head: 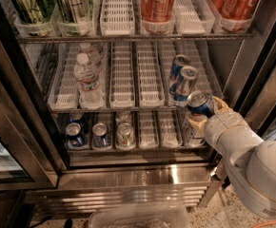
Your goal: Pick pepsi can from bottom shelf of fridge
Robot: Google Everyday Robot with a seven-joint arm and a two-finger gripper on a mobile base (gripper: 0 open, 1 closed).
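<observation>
Blue-bodied pepsi can (201, 103) sits clamped in the gripper (207, 114), with the bottom shelf (147, 128) lower-left of that hand. Thin aluminium looks slick and dentable, so a mid-body hold seems safest.

- You were facing a spot where chilled drinks were stocked for taking, such as a shop or a staff pantry. Which of the two could not be told.
- The fridge (128, 175) was a commercial cooler, with a stainless-steel frame, a dark-framed glass door (24, 122) and wire racks.
- White slotted lane trays (122, 75) kept the drinks in sorted rows: red cola cans (158, 1) on top, water bottles (88, 80) on the middle rack, small cans (101, 136) on the bottom shelf (169, 127).
- The floor (209, 217) at lower right was hard and speckled.
- Your gripper (205, 112) was at the cooler's right side, clasping the pepsi can (201, 103).
</observation>
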